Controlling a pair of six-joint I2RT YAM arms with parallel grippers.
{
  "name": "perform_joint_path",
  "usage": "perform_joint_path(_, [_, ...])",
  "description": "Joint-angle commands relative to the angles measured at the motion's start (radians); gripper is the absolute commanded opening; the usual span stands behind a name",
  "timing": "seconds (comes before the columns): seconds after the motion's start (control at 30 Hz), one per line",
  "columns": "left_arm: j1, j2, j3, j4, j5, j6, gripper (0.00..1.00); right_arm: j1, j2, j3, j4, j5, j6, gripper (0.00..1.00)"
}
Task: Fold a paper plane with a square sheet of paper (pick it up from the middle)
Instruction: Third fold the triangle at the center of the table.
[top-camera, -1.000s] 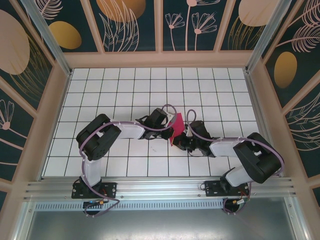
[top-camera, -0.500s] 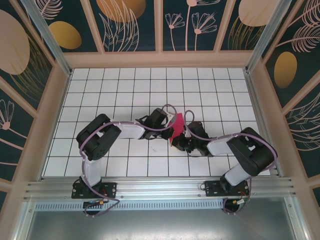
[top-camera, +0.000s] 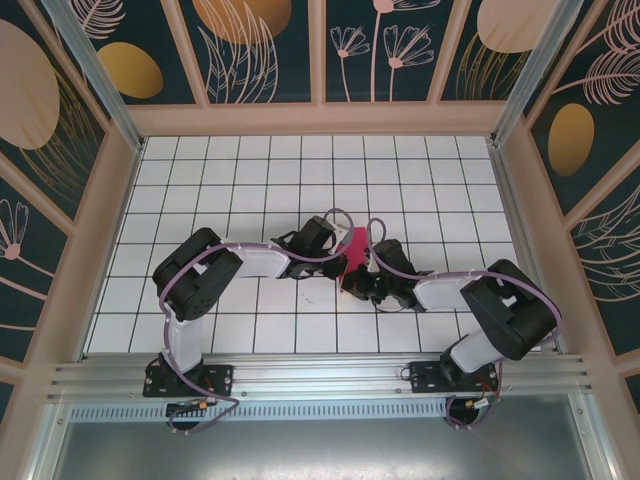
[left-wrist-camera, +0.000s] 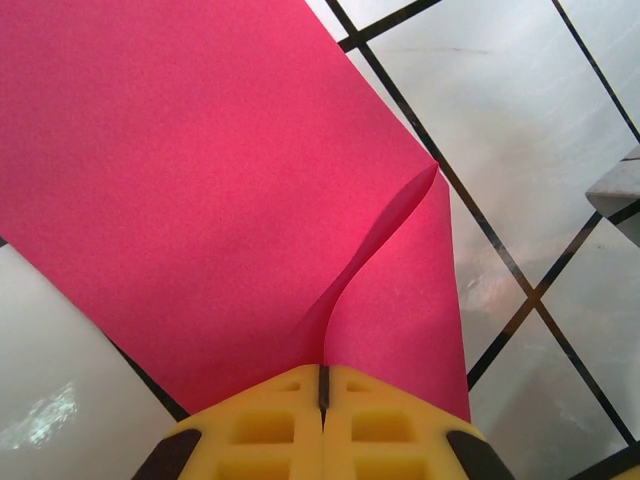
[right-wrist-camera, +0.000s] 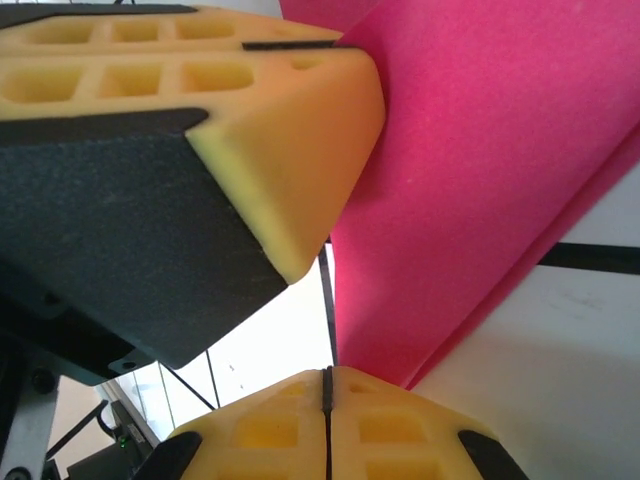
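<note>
The folded-over square sheet of paper is held at the middle of the tabletop. Its left side is pinched by the left claw, and its near edge is pinched by the right claw.

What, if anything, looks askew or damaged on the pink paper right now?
No tear shows. The square sheet of paper, pinched in the left pincer and the right pincer, is not folded flat: in the left wrist view one layer bows away from the other in a curved flap.
</note>
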Motion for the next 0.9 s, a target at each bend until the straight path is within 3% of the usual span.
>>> perform_joint_path(0.0, [0.003,0.038,-0.008,-0.065,-0.003,0.004,0.0,0.012,0.045,0.026,-0.048,0.016,-0.025,0.07])
perform_joint_path(0.17, [0.003,0.04,-0.01,-0.064,-0.001,0.0,0.0,0.009,0.059,0.084,-0.159,0.065,-0.066,0.07])
perform_joint_path(0.33, [0.003,0.035,-0.01,-0.065,-0.008,-0.004,0.0,0.002,-0.023,0.124,-0.212,0.08,-0.1,0.08])
perform_joint_path(0.5, [0.003,0.03,-0.014,-0.065,-0.009,-0.007,0.0,-0.099,-0.098,0.112,-0.203,0.063,-0.128,0.09])
perform_joint_path(0.63, [0.003,0.029,-0.012,-0.067,-0.009,-0.01,0.0,-0.185,-0.063,0.134,-0.186,0.029,-0.16,0.09])
perform_joint_path(0.87, [0.003,0.033,-0.008,-0.073,-0.011,-0.011,0.01,-0.199,0.089,0.182,-0.161,0.008,-0.183,0.08])
